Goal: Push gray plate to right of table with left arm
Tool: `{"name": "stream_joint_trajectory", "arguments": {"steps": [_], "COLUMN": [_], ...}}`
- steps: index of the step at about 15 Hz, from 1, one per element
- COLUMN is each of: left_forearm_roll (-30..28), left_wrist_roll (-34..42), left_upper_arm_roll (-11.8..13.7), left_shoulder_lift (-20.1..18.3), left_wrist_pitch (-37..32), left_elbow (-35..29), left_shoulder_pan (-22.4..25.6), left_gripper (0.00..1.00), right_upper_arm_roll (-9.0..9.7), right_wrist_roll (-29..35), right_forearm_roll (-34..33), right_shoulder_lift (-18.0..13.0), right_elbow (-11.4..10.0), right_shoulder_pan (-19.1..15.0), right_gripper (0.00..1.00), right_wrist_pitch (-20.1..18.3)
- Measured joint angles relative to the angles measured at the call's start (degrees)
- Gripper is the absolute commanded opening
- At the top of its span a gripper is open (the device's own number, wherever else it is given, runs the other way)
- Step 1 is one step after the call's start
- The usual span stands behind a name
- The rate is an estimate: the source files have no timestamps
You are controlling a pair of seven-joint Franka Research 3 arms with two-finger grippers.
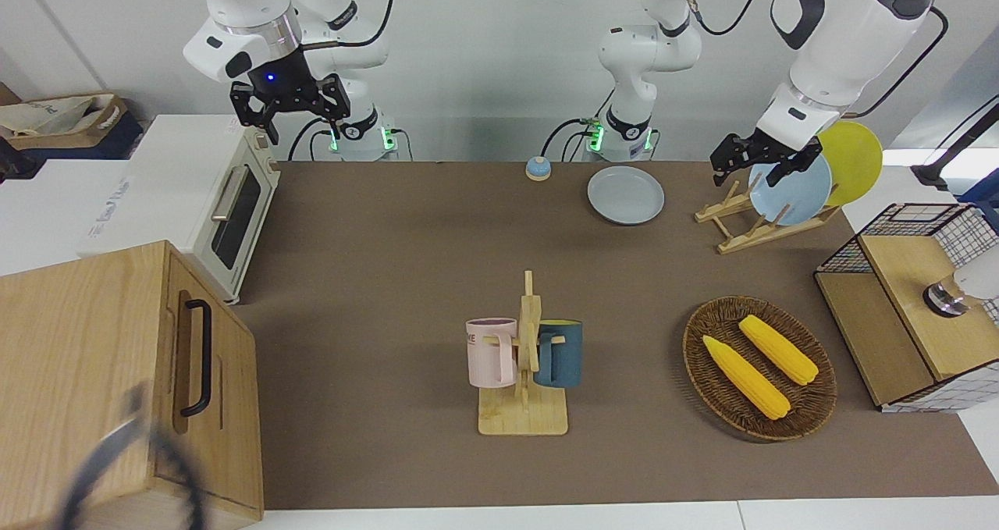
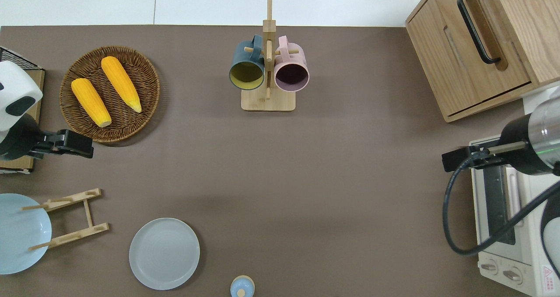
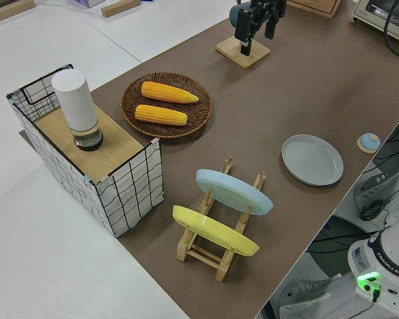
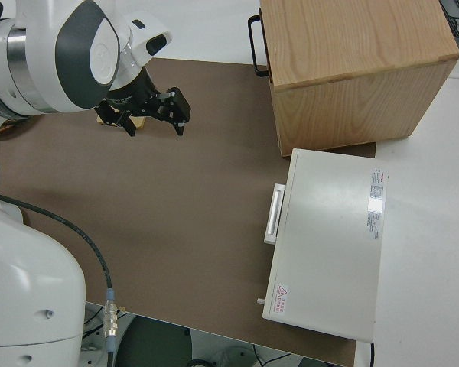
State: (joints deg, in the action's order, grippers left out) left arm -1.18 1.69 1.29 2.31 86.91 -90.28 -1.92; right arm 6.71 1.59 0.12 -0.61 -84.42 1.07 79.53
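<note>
Left gripper (image 2: 78, 145) aloft near wicker basket (image 2: 144, 69) edge, fingers apart, empty. Gray plate (image 2: 164, 253) flat on table (image 2: 350, 179), robots' edge, beside plate rack (image 2: 70, 218), untouched. Push not begun: whole run toward right arm's end remains. Right arm parked, fingers apart.

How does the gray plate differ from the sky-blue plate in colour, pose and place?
The gray plate is pale gray; the sky-blue plate is light blue. The gray plate lies flat on the table, while the sky-blue plate leans tilted in the wooden rack, beside a yellow plate. The gray plate lies nearer the table's middle; the sky-blue plate is at the left arm's end. Both are round, plain and untouched by either pincer.
</note>
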Motion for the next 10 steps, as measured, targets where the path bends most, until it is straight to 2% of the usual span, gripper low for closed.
{"name": "stream_joint_trajectory", "arguments": {"steps": [10], "left_forearm_roll": [0.01], "left_wrist_roll": [-0.23], "left_upper_arm_roll": [0.18], "left_shoulder_lift": [0.01], "left_wrist_pitch": [-1.55], "left_elbow": [-0.79], "left_shoulder_pan": [0.02], "left_gripper": [1.0], "right_upper_arm_roll": [0.0], "right_wrist_roll": [0.0], "right_forearm_roll": [0.0], "right_shoulder_lift": [0.0], "right_elbow": [0.0], "right_shoulder_pan": [0.0], "right_gripper": [0.983], "right_wrist_pitch": [0.0]}}
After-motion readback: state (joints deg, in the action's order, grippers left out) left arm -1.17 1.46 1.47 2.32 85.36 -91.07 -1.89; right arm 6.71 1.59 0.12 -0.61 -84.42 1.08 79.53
